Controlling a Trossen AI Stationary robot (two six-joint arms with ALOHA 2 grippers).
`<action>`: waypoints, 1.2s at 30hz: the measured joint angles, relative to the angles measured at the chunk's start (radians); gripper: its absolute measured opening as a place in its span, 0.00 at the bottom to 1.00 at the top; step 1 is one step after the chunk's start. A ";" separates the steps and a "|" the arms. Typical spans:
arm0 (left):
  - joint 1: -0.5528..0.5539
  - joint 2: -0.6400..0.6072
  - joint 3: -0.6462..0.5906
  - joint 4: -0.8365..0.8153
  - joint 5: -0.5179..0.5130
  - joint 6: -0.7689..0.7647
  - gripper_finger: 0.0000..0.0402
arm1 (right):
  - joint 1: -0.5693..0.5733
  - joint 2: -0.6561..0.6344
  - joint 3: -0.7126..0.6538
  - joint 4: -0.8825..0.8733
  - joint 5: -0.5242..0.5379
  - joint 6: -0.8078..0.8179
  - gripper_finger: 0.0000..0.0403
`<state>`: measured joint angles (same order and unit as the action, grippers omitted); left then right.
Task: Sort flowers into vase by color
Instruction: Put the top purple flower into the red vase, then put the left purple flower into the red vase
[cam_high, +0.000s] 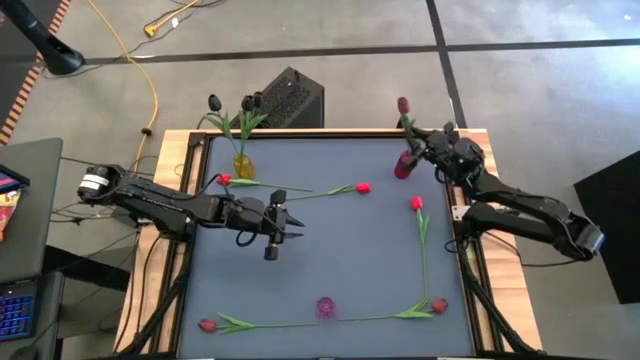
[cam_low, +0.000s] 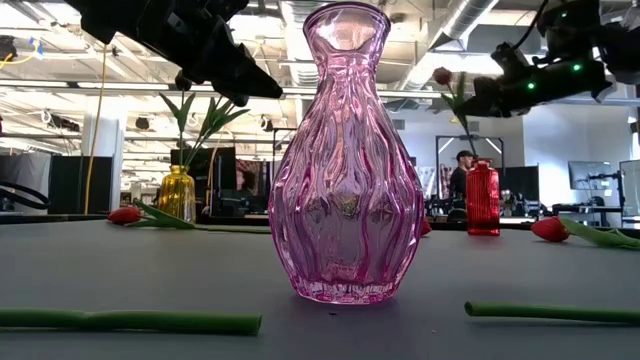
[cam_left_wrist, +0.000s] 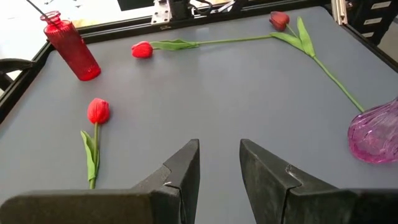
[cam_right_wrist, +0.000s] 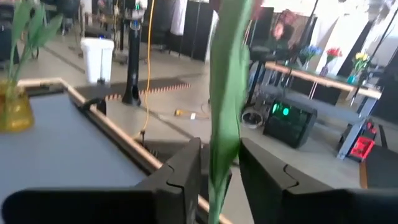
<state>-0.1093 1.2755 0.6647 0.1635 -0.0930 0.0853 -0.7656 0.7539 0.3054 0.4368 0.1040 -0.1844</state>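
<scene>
High view, right gripper (cam_high: 420, 138) opening around upright tulip (cam_right_wrist: 225, 99) in red vase (cam_high: 403, 165), left gripper (cam_high: 297, 224) parted.

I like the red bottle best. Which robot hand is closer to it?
The right hand. It hangs just above the red vase at the table's far right corner, letting go of a tulip. The left hand hovers open over the table's middle-left, well away.

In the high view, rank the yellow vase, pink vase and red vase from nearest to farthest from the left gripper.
From the left gripper:
1. Yellow vase, at the table's far left edge.
2. Pink vase, near the front edge.
3. Red vase, far right, beside the right gripper.
</scene>
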 joint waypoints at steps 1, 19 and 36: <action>0.000 0.000 0.000 0.000 0.000 0.000 0.26 | 0.002 -0.011 0.002 -0.033 0.000 0.000 0.36; 0.000 0.000 0.000 0.005 0.037 -0.039 0.26 | 0.200 -0.062 0.351 -0.940 -0.001 0.119 0.43; -0.001 0.000 0.000 -0.166 0.060 -0.251 0.26 | 0.551 -0.062 0.433 -1.075 -0.077 0.309 0.42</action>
<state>-0.1101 1.2755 0.6651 -0.0024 -0.0326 -0.1661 -0.2150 0.6918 0.7380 -0.6380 0.0268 0.1242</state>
